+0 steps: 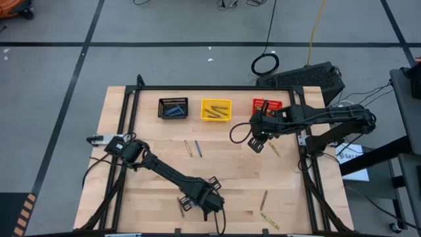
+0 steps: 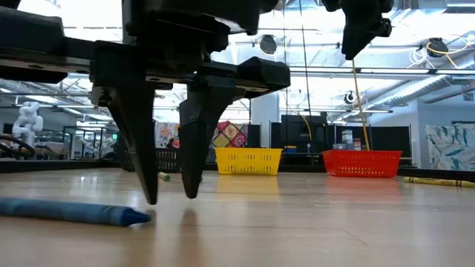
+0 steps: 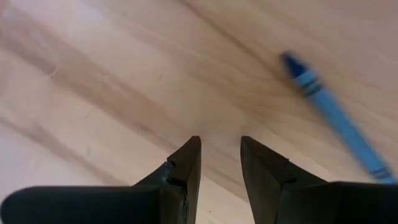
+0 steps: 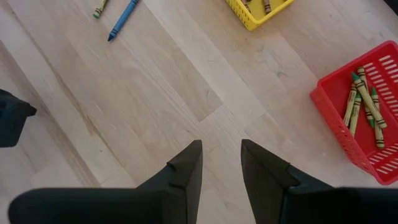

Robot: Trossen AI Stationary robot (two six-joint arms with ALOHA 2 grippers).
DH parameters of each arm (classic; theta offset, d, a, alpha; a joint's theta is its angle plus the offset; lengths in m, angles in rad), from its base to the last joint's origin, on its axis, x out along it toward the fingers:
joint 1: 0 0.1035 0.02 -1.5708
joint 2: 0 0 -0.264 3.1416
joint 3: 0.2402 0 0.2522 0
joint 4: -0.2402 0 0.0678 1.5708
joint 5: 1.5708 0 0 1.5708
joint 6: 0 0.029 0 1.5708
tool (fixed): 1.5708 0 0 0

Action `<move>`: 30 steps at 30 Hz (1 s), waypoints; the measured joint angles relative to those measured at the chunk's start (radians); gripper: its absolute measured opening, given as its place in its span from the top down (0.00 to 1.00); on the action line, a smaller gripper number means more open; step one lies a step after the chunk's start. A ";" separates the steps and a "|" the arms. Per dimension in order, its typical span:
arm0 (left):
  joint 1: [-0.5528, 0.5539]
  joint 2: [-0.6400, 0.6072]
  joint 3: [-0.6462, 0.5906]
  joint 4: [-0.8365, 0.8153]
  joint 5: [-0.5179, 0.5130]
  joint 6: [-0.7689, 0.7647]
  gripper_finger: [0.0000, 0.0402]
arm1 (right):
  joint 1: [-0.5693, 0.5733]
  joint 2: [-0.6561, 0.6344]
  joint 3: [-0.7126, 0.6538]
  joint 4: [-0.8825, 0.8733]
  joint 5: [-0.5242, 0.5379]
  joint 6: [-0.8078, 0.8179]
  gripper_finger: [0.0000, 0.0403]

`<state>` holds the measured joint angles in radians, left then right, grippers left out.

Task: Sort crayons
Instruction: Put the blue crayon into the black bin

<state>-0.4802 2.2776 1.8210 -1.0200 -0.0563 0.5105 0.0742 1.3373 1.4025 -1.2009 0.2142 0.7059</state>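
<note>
My left gripper (image 1: 205,203) points down just above the table near its near edge, open, with nothing between its fingers (image 2: 171,196). A blue crayon (image 3: 336,115) lies flat on the wood just beside it (image 2: 74,212), untouched. My right gripper (image 4: 221,158) hangs open and empty above the table at the far right (image 1: 258,141). More crayons lie loose on the table: a blue one (image 1: 197,149) beside an olive one (image 1: 187,147), and others at the right (image 1: 274,149) and near right (image 1: 263,197).
Three small bins stand in a row at the far edge: black (image 1: 173,108) holding blue crayons, yellow (image 1: 216,109), and red (image 4: 367,118) holding olive and green crayons. A black frame (image 1: 125,131) borders the table. Bare wood lies mid-table.
</note>
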 joint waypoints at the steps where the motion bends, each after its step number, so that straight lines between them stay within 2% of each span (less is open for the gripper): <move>1: 0.000 0.000 0.000 -0.001 -0.014 -0.018 0.74 | 0.000 0.000 0.000 0.000 0.000 0.005 0.76; 6: -0.003 -0.022 0.000 -0.073 -0.101 -0.148 0.74 | 0.000 0.000 0.000 0.000 0.000 0.001 0.76; 11: -0.035 -0.059 0.018 -0.230 0.022 -0.410 0.74 | 0.000 0.000 0.000 -0.002 0.000 -0.016 0.76; 16: -0.100 -0.072 0.020 -0.168 0.060 -0.582 0.74 | 0.000 0.000 0.000 -0.004 0.000 -0.013 0.76; 20: -0.111 -0.071 0.020 -0.154 0.067 -0.731 0.74 | 0.000 0.000 0.000 -0.008 -0.001 -0.002 0.76; 30: -0.161 -0.071 0.020 -0.182 0.134 -0.923 0.74 | 0.000 0.000 0.000 -0.008 -0.002 -0.023 0.76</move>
<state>-0.6417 2.2070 1.8408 -1.2024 0.0779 -0.4126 0.0742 1.3376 1.4025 -1.2091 0.2127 0.6827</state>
